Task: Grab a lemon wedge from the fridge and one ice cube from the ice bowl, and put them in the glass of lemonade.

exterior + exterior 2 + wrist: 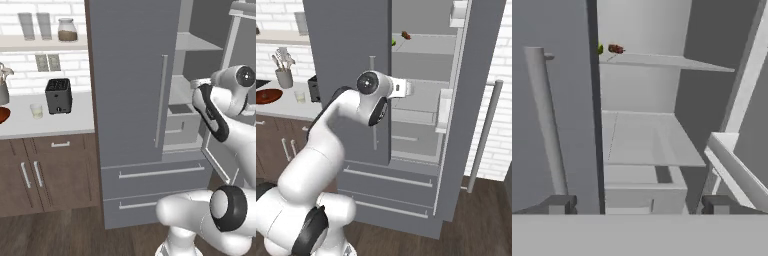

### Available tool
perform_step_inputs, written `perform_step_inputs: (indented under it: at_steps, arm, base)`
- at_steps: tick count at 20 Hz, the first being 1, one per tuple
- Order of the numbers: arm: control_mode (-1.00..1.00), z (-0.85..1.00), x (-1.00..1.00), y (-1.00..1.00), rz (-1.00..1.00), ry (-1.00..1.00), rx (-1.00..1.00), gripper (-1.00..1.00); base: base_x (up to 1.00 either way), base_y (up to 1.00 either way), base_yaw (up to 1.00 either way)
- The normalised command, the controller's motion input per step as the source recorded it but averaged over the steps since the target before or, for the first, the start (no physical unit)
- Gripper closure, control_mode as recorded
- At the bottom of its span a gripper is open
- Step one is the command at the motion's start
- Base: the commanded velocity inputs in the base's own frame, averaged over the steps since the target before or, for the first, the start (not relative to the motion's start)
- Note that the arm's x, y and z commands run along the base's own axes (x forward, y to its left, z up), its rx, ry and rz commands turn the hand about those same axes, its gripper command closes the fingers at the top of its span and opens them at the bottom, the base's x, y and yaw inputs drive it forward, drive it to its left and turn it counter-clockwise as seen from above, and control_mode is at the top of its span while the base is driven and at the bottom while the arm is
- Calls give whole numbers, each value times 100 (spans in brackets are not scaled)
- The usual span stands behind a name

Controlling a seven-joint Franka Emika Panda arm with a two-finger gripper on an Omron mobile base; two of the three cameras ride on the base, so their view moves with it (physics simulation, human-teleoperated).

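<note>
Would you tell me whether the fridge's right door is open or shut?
Open: the right door is swung out, baring the fridge shelves; its left door stays shut.

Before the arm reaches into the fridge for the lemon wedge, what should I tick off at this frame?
1. Right door of the fridge open: ok.
2. Gripper open, nothing between the fingers: ok.
3. Lemon wedge located, a yellow-green bit on the upper shelf beside a small red item: ok, though partly hidden by the closed door's edge.
4. Gripper level with that shelf: not ok, it sits lower.
5. Glass of lemonade upright on the counter: ok.
</note>
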Motion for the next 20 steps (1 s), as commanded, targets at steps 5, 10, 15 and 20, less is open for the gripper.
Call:
perform_step_inputs:
  at_steps: [5,10,15,20]
  arm:
    - [-100,19,-34,41,25,-2,3,-100]
    - [-100,45,-23,60,15,4,-4,-100]
    - [-100,10,0,76,5,37,-20,-100]
    - [-100,-2,-1,43,0,10,-6,-100]
  base:
    - [0,0,0]
    - [0,0,0]
    - [0,0,0]
    - [0,0,0]
